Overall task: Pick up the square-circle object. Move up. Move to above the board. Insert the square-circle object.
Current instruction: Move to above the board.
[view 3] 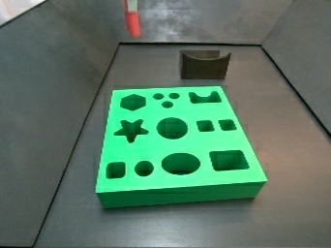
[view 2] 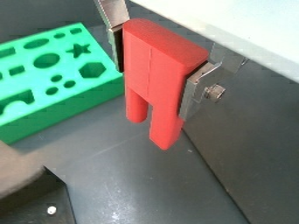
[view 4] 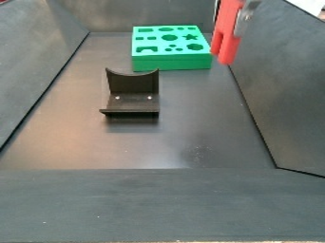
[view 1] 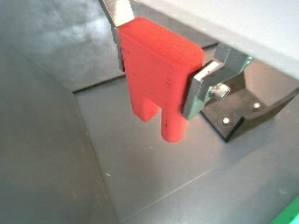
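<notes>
My gripper is shut on the square-circle object, a slim red block whose notched two-legged end hangs down. Both wrist views show the silver fingers clamping its upper sides. In a side view the red block hangs high above the floor near the right wall, to the right of the board. In a side view it shows at the top edge, beyond the board's far left corner. The board is a bright green slab with star, hexagon, circle, oval and square holes, lying flat; it also shows in a wrist view.
The dark fixture stands on the floor between the board and the near side, also seen behind the board and off to the side of the gripper. Dark sloping walls enclose the bin floor.
</notes>
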You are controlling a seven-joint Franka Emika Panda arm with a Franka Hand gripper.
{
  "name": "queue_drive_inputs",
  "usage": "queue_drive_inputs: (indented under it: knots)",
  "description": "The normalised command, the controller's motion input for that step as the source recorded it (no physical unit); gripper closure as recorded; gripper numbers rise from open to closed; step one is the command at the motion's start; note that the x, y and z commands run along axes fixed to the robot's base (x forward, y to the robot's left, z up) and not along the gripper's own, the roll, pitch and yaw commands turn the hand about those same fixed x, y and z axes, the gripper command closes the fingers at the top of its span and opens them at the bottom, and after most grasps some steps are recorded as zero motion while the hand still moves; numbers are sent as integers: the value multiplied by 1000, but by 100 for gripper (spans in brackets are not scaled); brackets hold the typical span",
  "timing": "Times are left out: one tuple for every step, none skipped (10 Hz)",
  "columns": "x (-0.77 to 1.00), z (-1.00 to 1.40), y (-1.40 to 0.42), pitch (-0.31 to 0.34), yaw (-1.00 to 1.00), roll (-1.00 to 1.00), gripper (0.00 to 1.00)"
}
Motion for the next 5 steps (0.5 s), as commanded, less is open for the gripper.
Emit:
queue_drive_inputs:
  knots:
    - [-2,288,38,61,-30,-72,100]
    - [312,503,-1000,56,1000,37,100]
    - [312,488,-1000,64,1000,47,100]
    - [313,499,-1000,73,1000,56,100]
    - [317,503,-1000,75,1000,49,100]
